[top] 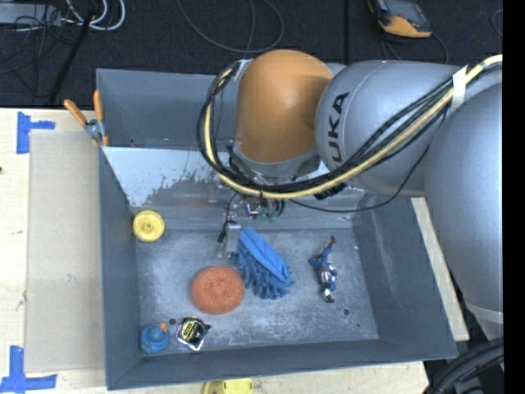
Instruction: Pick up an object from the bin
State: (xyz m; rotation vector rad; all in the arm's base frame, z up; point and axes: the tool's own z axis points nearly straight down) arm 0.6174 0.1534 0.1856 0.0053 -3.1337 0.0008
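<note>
Gripper point(232, 230) is down nr the middle of the bin point(119, 286), at the back end of a blue shaggy cloth-like thing point(264, 268). I can't tell if it's released or clenched. Imo nothing's lifted yet: grasp & raise both left. Orange round pad point(217, 290) lies just beside, twd the front edge.
</note>
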